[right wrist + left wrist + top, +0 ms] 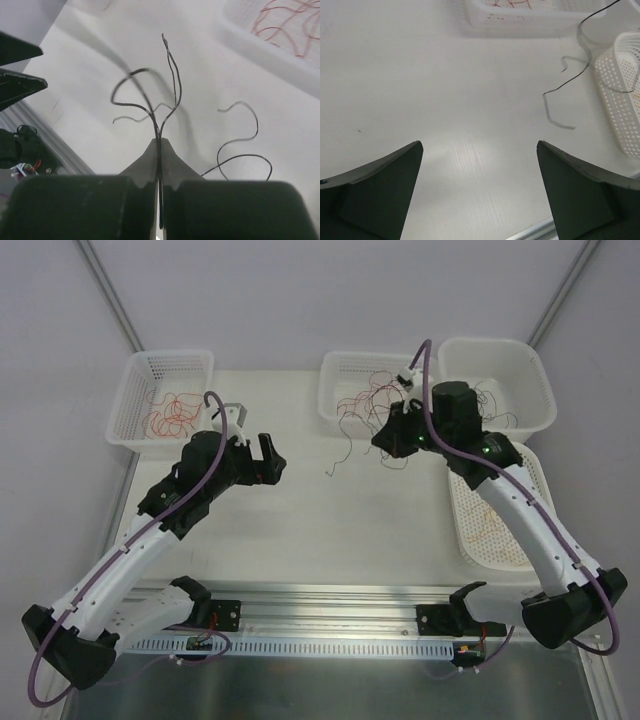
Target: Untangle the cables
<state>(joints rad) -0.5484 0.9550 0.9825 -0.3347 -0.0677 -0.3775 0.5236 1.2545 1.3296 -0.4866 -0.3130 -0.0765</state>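
top, left fingers [268, 456]: spread wide, holding nothing, above the bare worktop [300, 530]
top, right fingers [388, 448]: pressed together on dark cables [345, 440], which dangle in front of the middle basket [345, 365]
top, other cables: red cables [172, 412] lie in the left basket [140, 365]
top, room: white worktop, pale walls [300, 290]
left wrist: fingers far apart, nothing between them; one dark strand [575, 77] curls near a perforated basket [620, 100]
right wrist: fingers closed tip to tip, pinching the dark cables, which fan outward over the worktop
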